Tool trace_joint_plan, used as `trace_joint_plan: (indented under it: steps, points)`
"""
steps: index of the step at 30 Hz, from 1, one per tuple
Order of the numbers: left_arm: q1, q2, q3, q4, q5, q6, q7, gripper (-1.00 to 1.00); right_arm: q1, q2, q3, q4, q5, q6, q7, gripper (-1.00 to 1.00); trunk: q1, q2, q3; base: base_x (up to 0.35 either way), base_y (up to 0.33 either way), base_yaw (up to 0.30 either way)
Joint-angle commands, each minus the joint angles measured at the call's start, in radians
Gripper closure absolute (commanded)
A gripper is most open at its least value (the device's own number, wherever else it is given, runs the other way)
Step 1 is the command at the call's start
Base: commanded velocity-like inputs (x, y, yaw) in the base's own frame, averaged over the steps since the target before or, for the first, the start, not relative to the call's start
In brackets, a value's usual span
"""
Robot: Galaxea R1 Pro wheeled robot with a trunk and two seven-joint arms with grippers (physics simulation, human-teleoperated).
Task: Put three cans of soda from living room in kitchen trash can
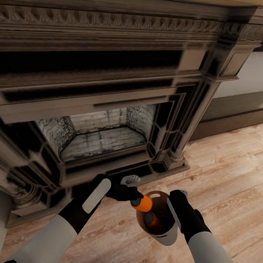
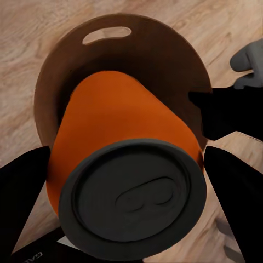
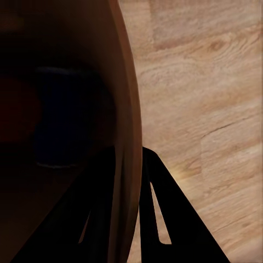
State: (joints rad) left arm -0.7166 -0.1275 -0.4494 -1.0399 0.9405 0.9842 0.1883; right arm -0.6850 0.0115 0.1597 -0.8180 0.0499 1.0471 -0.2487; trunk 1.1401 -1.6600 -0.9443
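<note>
Low in the head view, just right of centre, the right hand (image 1: 172,208) holds the bin (image 1: 166,238) up off the plank floor (image 1: 232,163) in front of the fireplace (image 1: 109,106). Its fingers (image 3: 139,219) are pinched across the bin's wall, one inside and one outside, so the dark mouth faces up, ready to receive.

The left hand (image 1: 136,199) comes in from the left, clamped on an orange can (image 1: 142,203), with its fingers (image 2: 230,118) dark on either side of the can body. The can is held right over the rim, probably so that it falls inside when let go.

Its long axis is tilted: the grey top (image 2: 134,197) points back toward the left wrist, the base down into the bin. Another orange can (image 1: 152,221) already lies inside, and the right wrist view shows a dim dark shape there, too dark to name.
</note>
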Motion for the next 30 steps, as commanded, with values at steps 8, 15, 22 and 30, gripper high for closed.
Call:
trace_joint_plan:
  steps: [8, 15, 22, 30]
  points:
    - [0.000, 0.001, -0.036, 0.025, 0.000, -0.051, -0.036, 1.00, -0.002, 0.029, 0.001, -0.002, -0.002, 0.000, 0.005, 1.00, 0.000, 0.000, 0.000, 0.000, 0.000, 0.000]
    - [0.000, 0.001, -0.073, 0.043, 0.000, -0.099, -0.050, 1.00, -0.002, 0.070, 0.002, -0.003, -0.002, 0.000, 0.005, 1.00, 0.000, 0.000, 0.000, 0.000, 0.000, 0.000]
    - [0.000, 0.002, -0.079, 0.072, 0.001, -0.146, -0.051, 1.00, -0.002, 0.092, 0.023, -0.005, -0.003, 0.000, 0.006, 1.00, 0.000, 0.000, 0.000, 0.000, 0.000, 0.000]
    - [0.000, 0.004, -0.082, 0.147, -0.002, -0.190, -0.052, 1.00, -0.002, 0.098, 0.031, -0.008, -0.003, 0.000, 0.006, 1.00, 0.000, 0.000, 0.000, 0.000, 0.000, 0.000]
